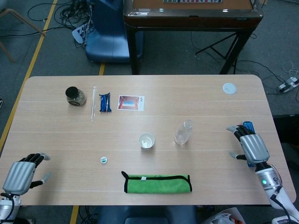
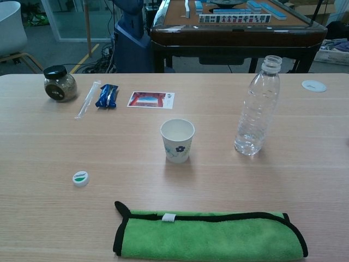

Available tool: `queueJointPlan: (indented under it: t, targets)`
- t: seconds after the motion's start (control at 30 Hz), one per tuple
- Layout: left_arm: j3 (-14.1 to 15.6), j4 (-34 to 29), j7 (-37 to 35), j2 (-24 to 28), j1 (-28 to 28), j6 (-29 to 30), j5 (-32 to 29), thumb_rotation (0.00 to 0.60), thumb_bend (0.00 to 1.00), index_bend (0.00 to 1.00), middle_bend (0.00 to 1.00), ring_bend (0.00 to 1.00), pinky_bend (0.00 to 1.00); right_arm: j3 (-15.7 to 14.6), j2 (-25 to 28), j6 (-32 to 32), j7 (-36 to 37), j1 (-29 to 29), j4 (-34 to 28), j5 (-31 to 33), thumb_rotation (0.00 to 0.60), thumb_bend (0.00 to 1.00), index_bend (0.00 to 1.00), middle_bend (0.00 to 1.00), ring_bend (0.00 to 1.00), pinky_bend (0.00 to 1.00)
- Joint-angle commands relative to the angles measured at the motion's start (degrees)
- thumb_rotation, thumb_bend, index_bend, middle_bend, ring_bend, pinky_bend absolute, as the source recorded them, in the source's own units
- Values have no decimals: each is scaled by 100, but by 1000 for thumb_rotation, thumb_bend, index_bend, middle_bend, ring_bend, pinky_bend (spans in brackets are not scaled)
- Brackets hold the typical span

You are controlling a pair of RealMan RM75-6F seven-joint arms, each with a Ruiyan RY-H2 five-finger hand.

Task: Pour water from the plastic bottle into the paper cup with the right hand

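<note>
A clear, uncapped plastic bottle (image 1: 183, 132) (image 2: 257, 108) stands upright on the table with a little water at its bottom. To its left stands the white paper cup (image 1: 146, 140) (image 2: 177, 140), upright with its mouth up. My right hand (image 1: 251, 145) hovers open near the table's right edge, well away from the bottle and holding nothing. My left hand (image 1: 22, 172) hovers open at the front left corner, also holding nothing. Neither hand shows in the chest view.
A green cloth (image 1: 157, 183) (image 2: 210, 235) lies along the front edge. A small bottle cap (image 1: 103, 160) (image 2: 80, 178) lies left of the cup. A dark jar (image 1: 74, 95), a straw (image 1: 93, 103), blue packets (image 1: 105, 101) and a card (image 1: 131, 102) sit at the back left; a white lid (image 1: 229, 87) back right.
</note>
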Motion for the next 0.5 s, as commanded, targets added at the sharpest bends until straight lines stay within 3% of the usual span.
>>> queueJointPlan:
  t: [0.03,0.3,0.5]
  targets:
    - [7,43,6,-50,-7,31,50,600,229,383,332,316,508,-135,130,162,185,-212,-6,-107,600,0,218,232,157,343]
    - [-3,283,-154,-225,-5,194,202,600,229,399,332,316,524,-218,221,916,-15,-691,-96,-438,600,0,217,247,157,341]
    - [1,332,-177,-242,-12,178,186,600,229,403,332,316,525,-239,441,1045,-314,-823,-514,-571,600,0,218,257,157,341]
